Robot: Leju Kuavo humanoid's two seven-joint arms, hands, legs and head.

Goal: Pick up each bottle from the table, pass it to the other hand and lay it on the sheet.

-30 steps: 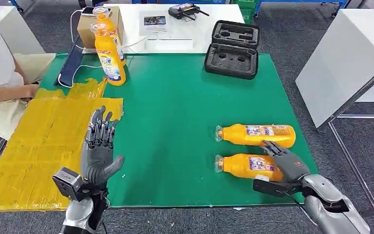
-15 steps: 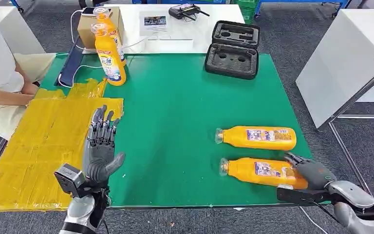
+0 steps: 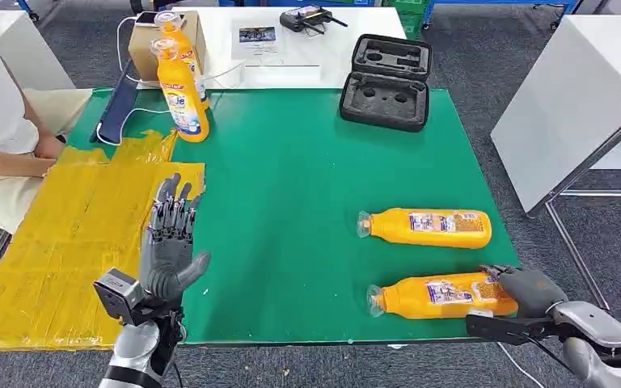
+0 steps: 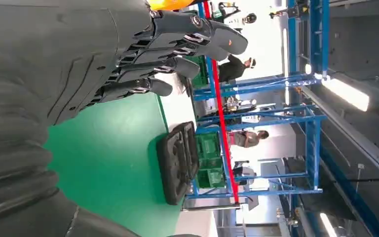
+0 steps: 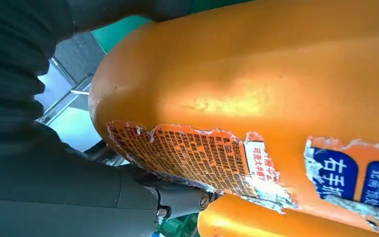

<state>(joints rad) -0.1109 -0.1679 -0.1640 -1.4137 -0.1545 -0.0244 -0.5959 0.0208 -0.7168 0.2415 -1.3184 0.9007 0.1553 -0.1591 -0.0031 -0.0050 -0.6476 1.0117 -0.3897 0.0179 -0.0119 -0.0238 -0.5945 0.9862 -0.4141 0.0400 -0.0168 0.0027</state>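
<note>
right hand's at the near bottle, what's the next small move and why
Probably lift it a little. The right hand grips the base end of the near bottle, which is now angled at the table's front edge, while the left hand waits upright and empty beside the yellow sheet.

Four orange plastic bottles with clear caps in play here. The nearest orange bottle is on its side at the near right edge of the green bench, cap pointing left, slightly tilted, with its base end in the right hand; up close its torn label is peeling off in patches. The second lying orange bottle sits just beyond it, also cap-left, apart from it. Two upright orange bottles stand close together at the far left. The crinkly yellow sheet covers the left side of the bench, flat and bare.
</note>
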